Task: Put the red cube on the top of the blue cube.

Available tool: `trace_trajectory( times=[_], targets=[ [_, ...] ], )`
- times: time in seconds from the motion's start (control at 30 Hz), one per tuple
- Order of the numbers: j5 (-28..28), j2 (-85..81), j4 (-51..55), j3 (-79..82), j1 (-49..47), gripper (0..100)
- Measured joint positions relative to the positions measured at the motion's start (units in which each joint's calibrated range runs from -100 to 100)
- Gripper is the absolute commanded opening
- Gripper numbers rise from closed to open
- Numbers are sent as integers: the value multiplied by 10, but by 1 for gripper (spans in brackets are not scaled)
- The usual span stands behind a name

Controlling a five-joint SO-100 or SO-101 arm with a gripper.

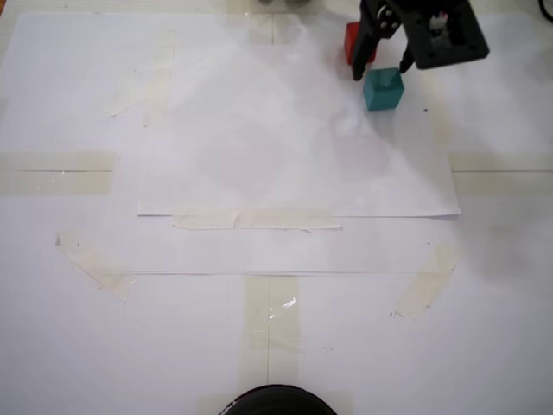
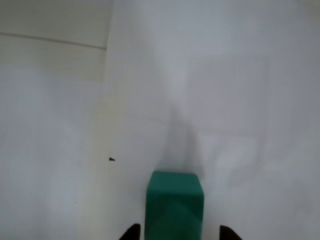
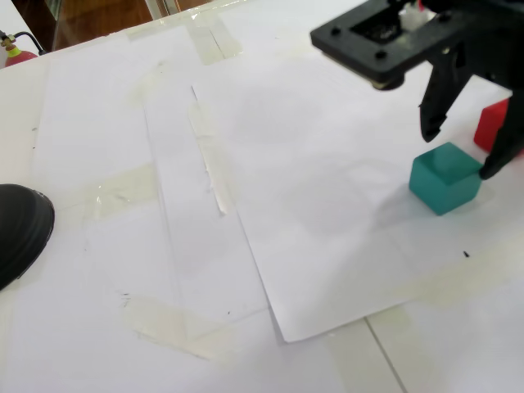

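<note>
While the red cube (image 1: 351, 41) sits on the white paper (image 1: 259, 147) just behind the blue cube (image 1: 383, 88), the gripper (image 1: 380, 71) hangs above the blue one, its two fingers spread apart, holding nothing.
</note>
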Motion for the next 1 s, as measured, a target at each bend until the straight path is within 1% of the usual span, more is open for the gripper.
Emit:
trace_trajectory(
  times=[0.27, 0.5, 0.77, 0.9, 1.0],
  targets=[
    [1, 0, 0, 0, 0, 25],
    [11, -22, 92, 0, 3, 22],
    [35, -142, 181, 44, 21, 21],
    [36, -217, 195, 97, 21, 22],
    [21, -266, 177, 155, 16, 22]
  ],
)
